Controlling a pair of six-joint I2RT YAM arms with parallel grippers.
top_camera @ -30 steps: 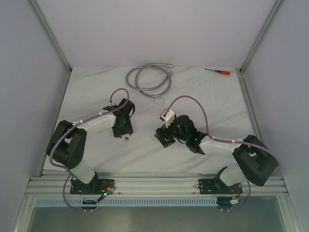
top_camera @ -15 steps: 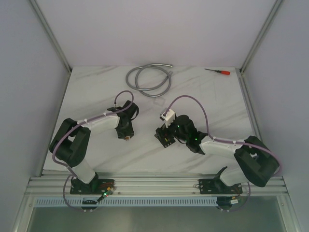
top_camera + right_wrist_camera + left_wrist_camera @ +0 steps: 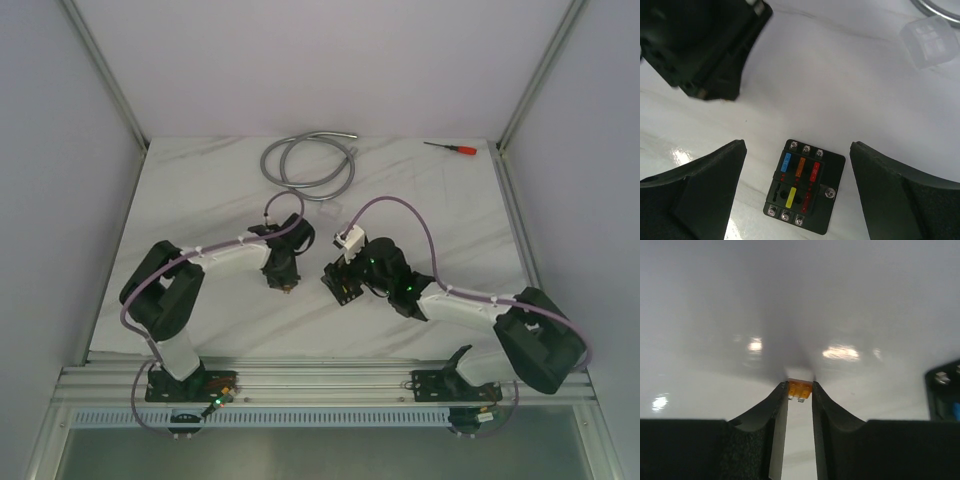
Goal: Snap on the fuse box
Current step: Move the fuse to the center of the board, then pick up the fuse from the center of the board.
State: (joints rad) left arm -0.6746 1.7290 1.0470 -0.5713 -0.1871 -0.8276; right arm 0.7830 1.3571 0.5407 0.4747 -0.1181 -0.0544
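Left jaws closed on a small orange fuse (image 3: 800, 389), pinched at their tips close to the bench (image 3: 790, 315). Right jaws spread wide, holding nothing. The fuse box (image 3: 804, 192) lies flat on the bench between them, touching neither. A clear cover (image 3: 930, 41) lies well beyond their tips.

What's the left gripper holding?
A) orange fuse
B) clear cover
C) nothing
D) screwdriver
A: the left wrist view shows the left gripper pinching a small orange fuse between its fingertips.
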